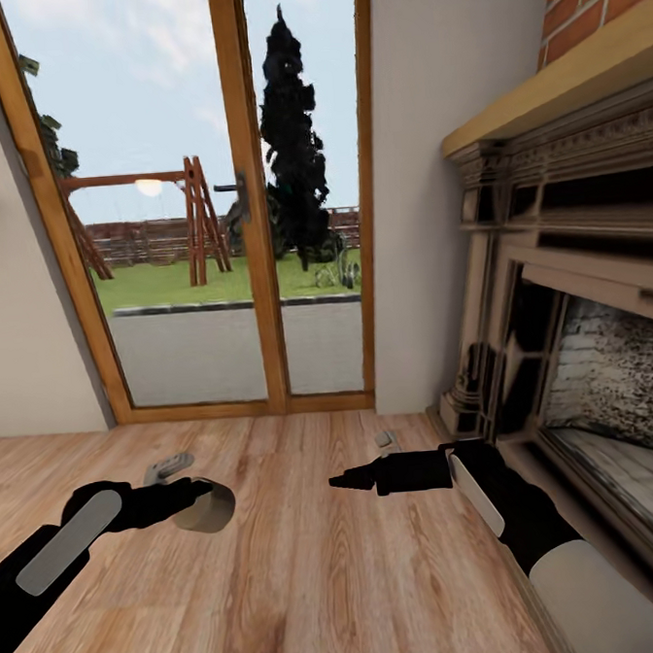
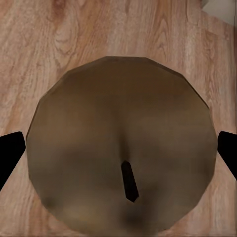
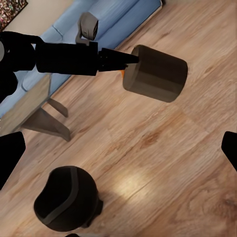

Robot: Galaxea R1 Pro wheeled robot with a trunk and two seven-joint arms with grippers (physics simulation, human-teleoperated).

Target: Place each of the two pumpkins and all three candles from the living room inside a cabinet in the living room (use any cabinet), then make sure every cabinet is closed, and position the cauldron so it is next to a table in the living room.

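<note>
My left gripper point(image 1: 197, 493) is shut on a short tan-brown candle point(image 1: 209, 508), held low over the wooden floor at the left. The left wrist view looks down on the candle's point(image 2: 123, 143) round top and dark wick, with a black finger at each side. In the right wrist view the candle point(image 3: 157, 74) hangs sideways at the tips of the left gripper point(image 3: 123, 59). My right gripper point(image 1: 343, 480) is open and holds nothing, pointing left toward the candle. Part of the pale table point(image 3: 22, 106) with slanted legs shows in the right wrist view. Pumpkins and cabinet are out of view.
Ahead stands a wood-framed glass door point(image 1: 250, 205) onto a garden. A fireplace point(image 1: 581, 348) with a wooden mantel fills the right side. A blue sofa point(image 3: 98, 22) lies behind the table. Wooden floor point(image 1: 315, 581) stretches between my arms.
</note>
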